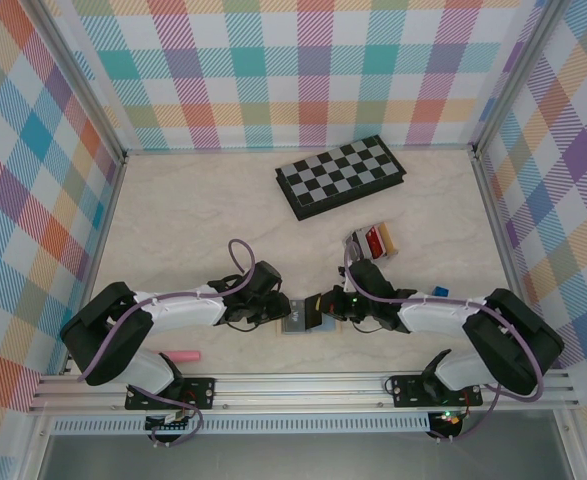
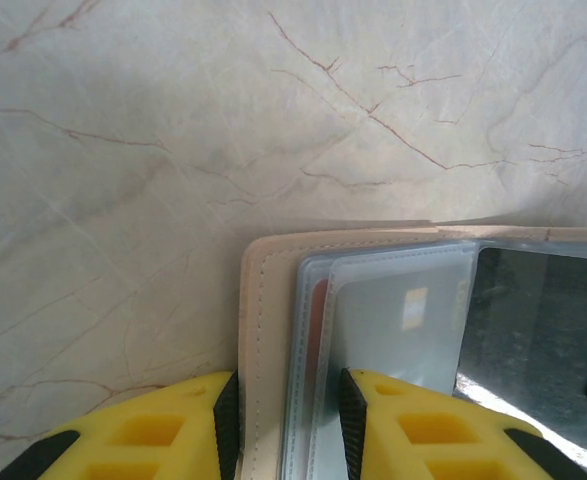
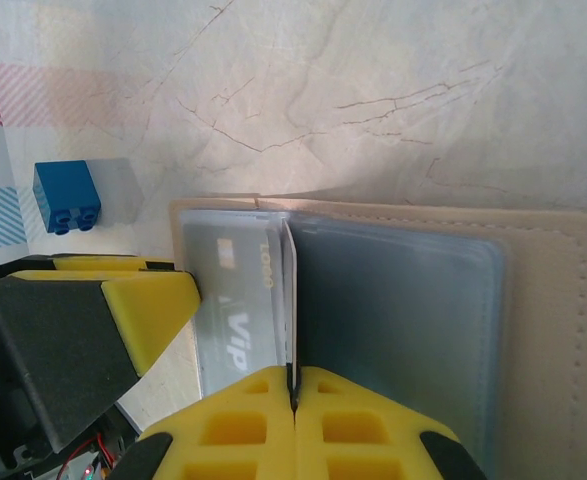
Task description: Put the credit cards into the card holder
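Observation:
The tan card holder lies open on the table between both grippers. My left gripper is part open around its stitched left edge together with the clear sleeves. A red credit card and a grey one sit inside those sleeves. My right gripper is shut on a thin pale leaf standing edge-on at the holder's spine; it looks like a sleeve rather than a loose card. A grey "VIP" credit card lies in the sleeve to its left. More credit cards rest in a small grey tray.
A chessboard lies at the back of the table. A small blue block sits just behind the right arm. A pink pen lies by the left arm's base. Patterned walls enclose three sides.

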Available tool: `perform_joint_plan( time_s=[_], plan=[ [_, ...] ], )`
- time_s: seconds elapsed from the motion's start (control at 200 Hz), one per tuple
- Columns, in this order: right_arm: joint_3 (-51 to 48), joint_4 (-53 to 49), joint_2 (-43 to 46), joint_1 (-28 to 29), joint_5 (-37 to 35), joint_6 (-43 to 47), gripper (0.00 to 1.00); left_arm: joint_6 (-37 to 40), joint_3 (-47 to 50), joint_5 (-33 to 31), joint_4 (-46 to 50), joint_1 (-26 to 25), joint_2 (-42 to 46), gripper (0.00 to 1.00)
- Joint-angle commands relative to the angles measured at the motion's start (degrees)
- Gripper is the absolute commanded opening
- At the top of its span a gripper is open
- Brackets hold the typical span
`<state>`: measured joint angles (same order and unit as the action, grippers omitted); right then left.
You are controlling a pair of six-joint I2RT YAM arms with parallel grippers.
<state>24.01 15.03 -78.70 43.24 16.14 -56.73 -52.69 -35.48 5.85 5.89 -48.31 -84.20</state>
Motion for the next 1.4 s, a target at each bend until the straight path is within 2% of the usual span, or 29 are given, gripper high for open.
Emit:
perform_joint_plan(
  time_s=[0.0,0.985,1.205,1.395],
  plan=[
    [0.8,2.2,-1.9,0.8,1.3,0.5,0.03,-0.3,1.0,2.5,-3.2,-1.4,-2.4,0.34],
    [-1.1,1.0,-3.3,0.9,3.6,-0.5,0.02,-0.8,1.9,1.3,-3.5,-1.4,-0.6,0.37],
    [-2.4,-1.2,-0.7,0.9,2.8,-0.5,0.02,-0.8,2.3,1.3,-3.5,-1.4,-0.6,0.35],
    [-3.3,1.7,-1.2,0.9,3.2,-1.6,0.03,-1.2,2.3,1.7,-4.4,-1.4,-1.0,0.33]
  ],
)
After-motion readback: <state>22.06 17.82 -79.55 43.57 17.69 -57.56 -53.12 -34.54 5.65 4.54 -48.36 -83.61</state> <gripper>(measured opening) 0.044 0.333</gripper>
